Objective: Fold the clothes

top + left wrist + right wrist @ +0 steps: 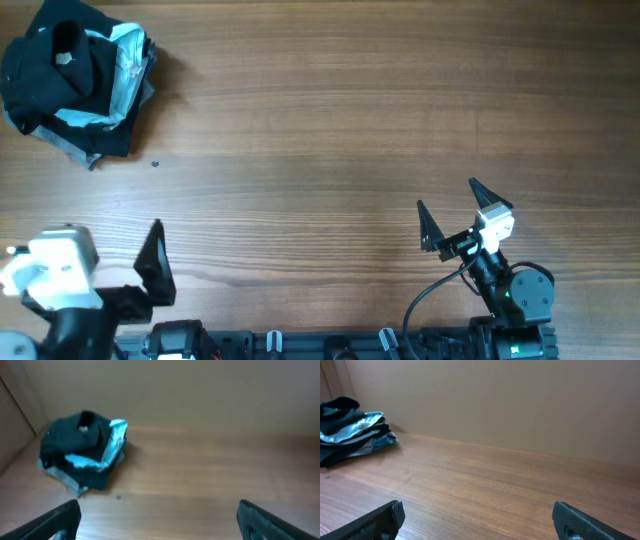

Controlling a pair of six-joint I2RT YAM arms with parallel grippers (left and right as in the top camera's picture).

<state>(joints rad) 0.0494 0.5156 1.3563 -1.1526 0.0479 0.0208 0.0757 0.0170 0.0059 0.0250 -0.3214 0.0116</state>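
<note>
Grippers, two, low at the near edge — my left gripper [160,525] and right gripper [447,195] splayed wide, empty — one clothes pile [75,75] far left.

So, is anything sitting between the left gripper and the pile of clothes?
Nothing visible stands in the way. Only bare table lies between the open left gripper and the clothes pile, apart from a tiny dark speck beside the pile.

A: What sort of place was this?
B: It looked like a robotics lab bench: a wood-grain desk [320,130], a plain beige wall panel [520,405] behind it, and a left arm [60,285] and right arm [500,280] mounted at its near edge.
</note>
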